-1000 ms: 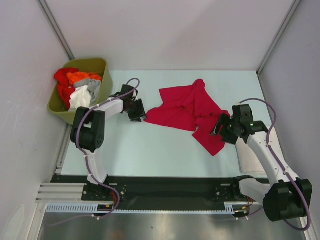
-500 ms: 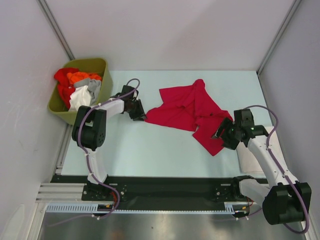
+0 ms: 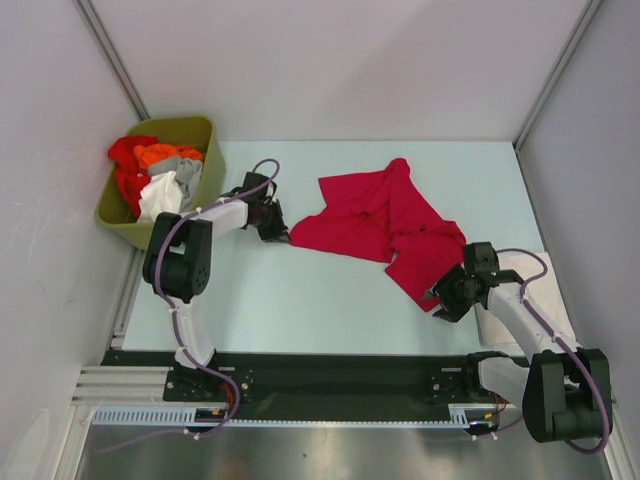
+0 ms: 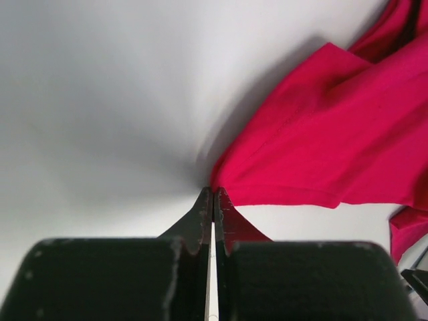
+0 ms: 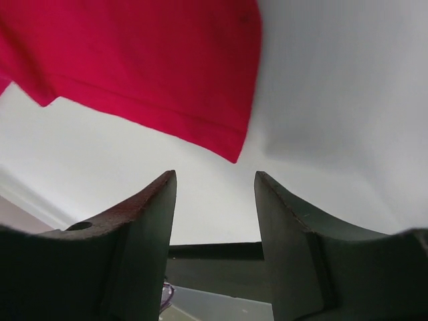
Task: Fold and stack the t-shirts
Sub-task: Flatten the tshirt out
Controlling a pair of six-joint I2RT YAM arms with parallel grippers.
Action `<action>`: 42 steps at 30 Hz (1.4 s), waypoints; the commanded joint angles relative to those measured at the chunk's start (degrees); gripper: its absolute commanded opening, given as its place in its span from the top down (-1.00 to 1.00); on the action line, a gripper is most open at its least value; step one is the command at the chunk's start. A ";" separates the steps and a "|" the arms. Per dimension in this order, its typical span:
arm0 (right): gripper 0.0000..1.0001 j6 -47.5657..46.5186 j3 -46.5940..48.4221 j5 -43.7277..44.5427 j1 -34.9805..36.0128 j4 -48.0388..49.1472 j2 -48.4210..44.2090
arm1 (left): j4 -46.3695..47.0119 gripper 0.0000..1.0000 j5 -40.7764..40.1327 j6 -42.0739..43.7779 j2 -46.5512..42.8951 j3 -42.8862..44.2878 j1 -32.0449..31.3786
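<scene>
The crimson t-shirt (image 3: 385, 225) lies crumpled in the middle of the surface (image 3: 300, 310). It is widest from left to right, with one lobe pointing to the far edge and another toward the near right corner. The left tool (image 3: 278, 232) is pressed together, pinching the shirt's left corner. The right tool (image 3: 440, 300) stands spread just short of the near-right lobe, with nothing between its fingers. Other t-shirts (image 3: 150, 175) fill the bin (image 3: 205, 150) at the far left corner.
</scene>
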 commanded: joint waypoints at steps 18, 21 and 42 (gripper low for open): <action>0.22 10.35 -8.30 4.08 0.10 10.76 -0.33 | 0.66 0.99 2.84 2.11 -9.43 -5.36 0.26; 0.21 10.26 -8.13 4.25 0.27 9.01 -0.23 | 0.75 0.99 2.93 2.19 -9.96 -5.36 0.26; 1.00 0.70 1.93 8.82 -0.43 8.57 -3.83 | 0.75 0.99 1.88 0.79 -15.66 -5.36 0.26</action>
